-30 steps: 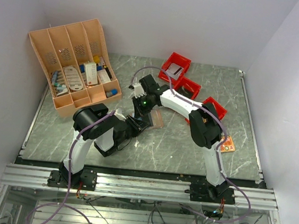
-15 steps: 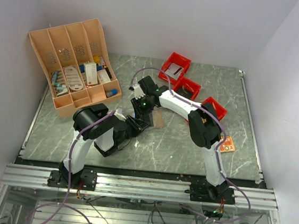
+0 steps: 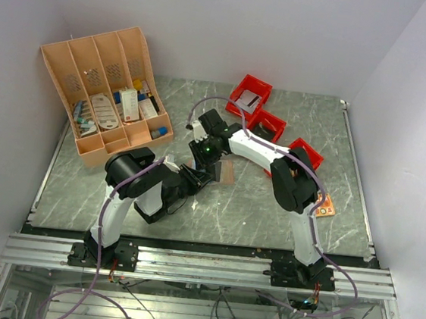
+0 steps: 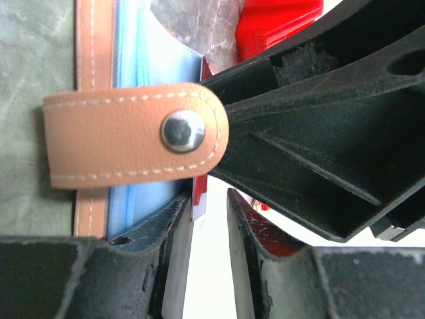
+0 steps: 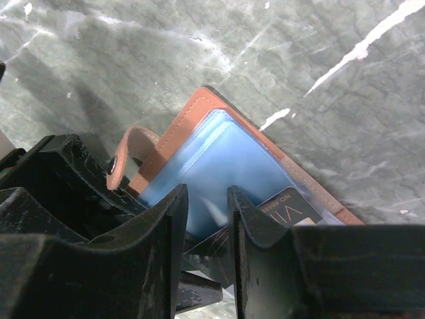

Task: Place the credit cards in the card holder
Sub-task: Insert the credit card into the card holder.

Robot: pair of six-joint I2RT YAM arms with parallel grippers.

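The tan card holder [image 3: 225, 170] lies open on the table between both grippers. In the left wrist view its snap strap [image 4: 119, 143] crosses blue plastic sleeves [image 4: 143, 66]. In the right wrist view the open holder [image 5: 199, 113] shows a dark card [image 5: 292, 203] inside a blue sleeve. My right gripper [image 3: 208, 157] hovers over the sleeves, its jaws a narrow gap apart [image 5: 207, 212]. My left gripper [image 3: 198, 175] sits at the holder's strap edge, jaws narrowly apart [image 4: 209, 212], with a red and white card edge [image 4: 199, 199] at its left finger. An orange card [image 3: 324, 208] lies at the right.
An orange-tan slotted organiser rack [image 3: 105, 102] stands at the back left. Three red bins [image 3: 250, 93], [image 3: 268, 124], [image 3: 305, 152] run along the back right. The right gripper's black body [image 4: 319, 113] fills the left wrist view's right side.
My right gripper has shifted slightly over the open holder. The left arm has stayed in place.
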